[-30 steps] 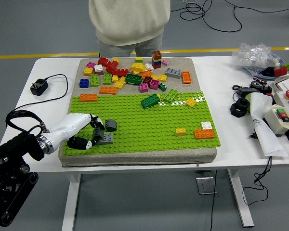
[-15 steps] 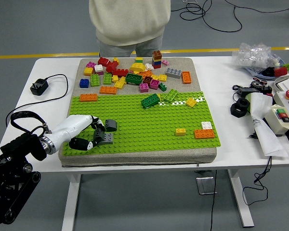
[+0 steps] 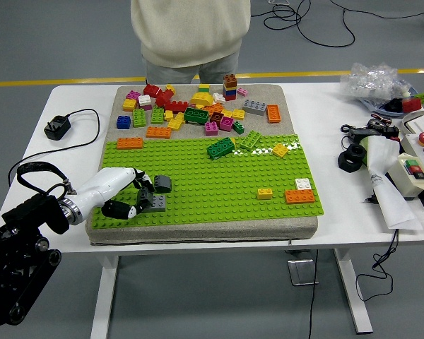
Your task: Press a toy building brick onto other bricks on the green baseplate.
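The green baseplate lies on a grey mat. My left hand, white-shelled with black fingers, rests at the plate's near-left corner. Its fingers curl over the left end of a flat grey brick that sits on the studs, with the thumb lower left of it. A darker grey brick stands just beyond the fingertips. Farther right on the plate are a yellow brick, an orange brick and a white one. Two green bricks lie near the plate's far edge.
A pile of several loose coloured bricks covers the mat behind the plate. A person in a cream sweater stands at the far side, hands unseen. A black charger lies at the left; a control box, paper and black parts at the right.
My left forearm has shifted slightly at the picture's lower left. The hand stays on the grey brick in the same spot, and the bricks have not moved.
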